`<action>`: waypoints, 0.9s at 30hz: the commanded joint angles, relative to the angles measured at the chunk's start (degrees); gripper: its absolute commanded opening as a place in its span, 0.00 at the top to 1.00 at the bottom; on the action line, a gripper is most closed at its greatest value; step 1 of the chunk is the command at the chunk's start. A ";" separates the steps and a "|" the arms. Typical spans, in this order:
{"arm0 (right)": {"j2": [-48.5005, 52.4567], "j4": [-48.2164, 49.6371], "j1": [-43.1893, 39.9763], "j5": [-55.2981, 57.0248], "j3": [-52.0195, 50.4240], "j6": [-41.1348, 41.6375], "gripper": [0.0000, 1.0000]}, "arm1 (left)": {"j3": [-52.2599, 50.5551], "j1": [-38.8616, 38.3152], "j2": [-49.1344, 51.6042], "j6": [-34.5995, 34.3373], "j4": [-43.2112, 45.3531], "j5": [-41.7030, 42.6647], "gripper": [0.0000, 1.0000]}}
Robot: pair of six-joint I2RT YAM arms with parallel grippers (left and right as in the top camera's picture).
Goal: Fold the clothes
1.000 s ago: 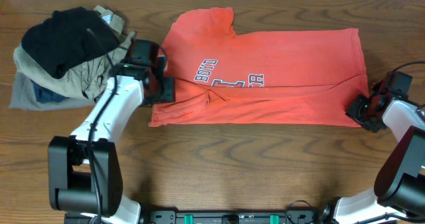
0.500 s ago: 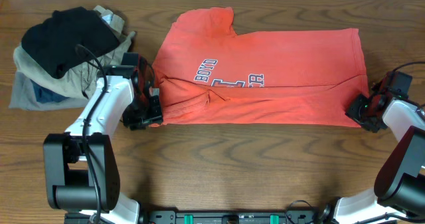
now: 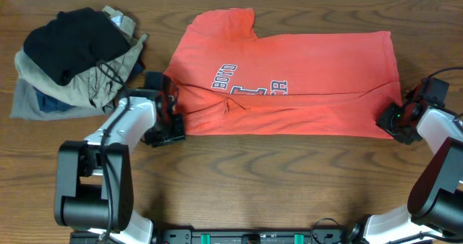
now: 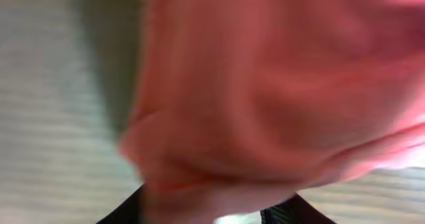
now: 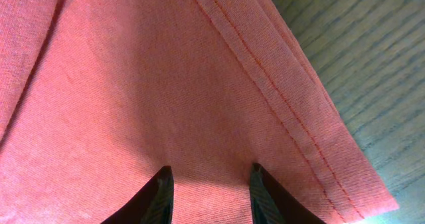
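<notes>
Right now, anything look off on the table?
The T-shirt lies half folded and uneven: a flap sticks up past its top edge at the left, and a pucker beside the chest lettering swallows part of it. Nothing looks spilled or damaged.

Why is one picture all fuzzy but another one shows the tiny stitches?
Left wrist view: the T-shirt is a smeared orange blur, perhaps too close to the lens; right wrist view: sharp, with the hem stitching clear; overhead: evenly lit and sharp.

The T-shirt (image 3: 304,85) is matt, finely knit cloth; the table (image 3: 289,179) is grained brown wood.
</notes>
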 commanded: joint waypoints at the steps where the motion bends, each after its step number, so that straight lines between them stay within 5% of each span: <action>1: 1.31 -1.07 0.09 0.61 -1.09 -0.52 0.64 | -0.31 -2.08 0.55 1.29 1.60 -2.27 0.55; 18: 1.31 -1.16 0.09 0.83 -1.09 -0.52 0.64 | -0.26 -3.65 0.55 -0.68 -0.48 -10.38 0.62; 27: 1.31 -1.20 0.09 0.83 -1.09 -0.52 0.64 | -0.26 -3.65 0.55 -1.73 0.66 -12.72 0.94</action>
